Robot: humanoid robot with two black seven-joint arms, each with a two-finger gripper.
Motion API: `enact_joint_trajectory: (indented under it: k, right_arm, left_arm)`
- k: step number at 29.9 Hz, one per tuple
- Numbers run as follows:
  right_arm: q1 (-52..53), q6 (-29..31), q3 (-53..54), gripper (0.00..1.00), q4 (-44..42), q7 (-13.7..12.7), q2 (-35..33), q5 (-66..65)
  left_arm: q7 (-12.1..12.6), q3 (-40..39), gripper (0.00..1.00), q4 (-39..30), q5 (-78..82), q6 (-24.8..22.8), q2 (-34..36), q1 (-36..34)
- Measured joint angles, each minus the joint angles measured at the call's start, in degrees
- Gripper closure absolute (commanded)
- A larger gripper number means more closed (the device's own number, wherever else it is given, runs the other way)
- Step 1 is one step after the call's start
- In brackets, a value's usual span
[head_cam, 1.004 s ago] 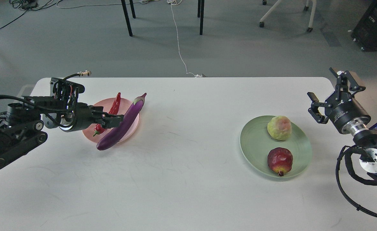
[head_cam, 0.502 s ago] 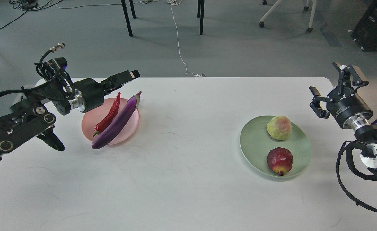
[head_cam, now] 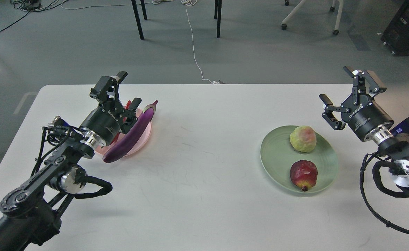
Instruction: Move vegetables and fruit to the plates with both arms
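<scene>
A long purple eggplant (head_cam: 131,134) lies slanted across the pink plate (head_cam: 145,130), its lower end over the plate's front rim. The red chili pepper (head_cam: 128,104) is mostly hidden behind my left gripper; only its tip shows. My left gripper (head_cam: 122,91) is open and empty above the plate's back left. The pale green plate (head_cam: 277,153) holds the bumpy yellow-green fruit (head_cam: 302,138) at its back and the dark red pomegranate (head_cam: 303,174) at its front. My right gripper (head_cam: 345,89) is open and empty, raised behind and to the right of the green plate.
The white table (head_cam: 204,195) carries only the two plates. Beyond its far edge are grey floor, black chair legs (head_cam: 138,21), a white cable (head_cam: 194,48) and a black case (head_cam: 408,28) at the top right.
My left arm swung up and away, then came back over the pink plate with the gripper roughly level. The eggplant stayed on the plate. My right gripper shifted slightly left and up.
</scene>
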Motion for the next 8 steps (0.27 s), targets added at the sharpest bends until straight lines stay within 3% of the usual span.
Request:
enact_joint_trajectory:
  k: [8]
  right_arm:
    - [-1.6,2.5,0.1,0.01,0.0,0.0,-1.4,-1.7]
  left_arm:
    - [1.2,-3.3,0.01,-0.2,0.0,-1.5,-3.8,4.2]
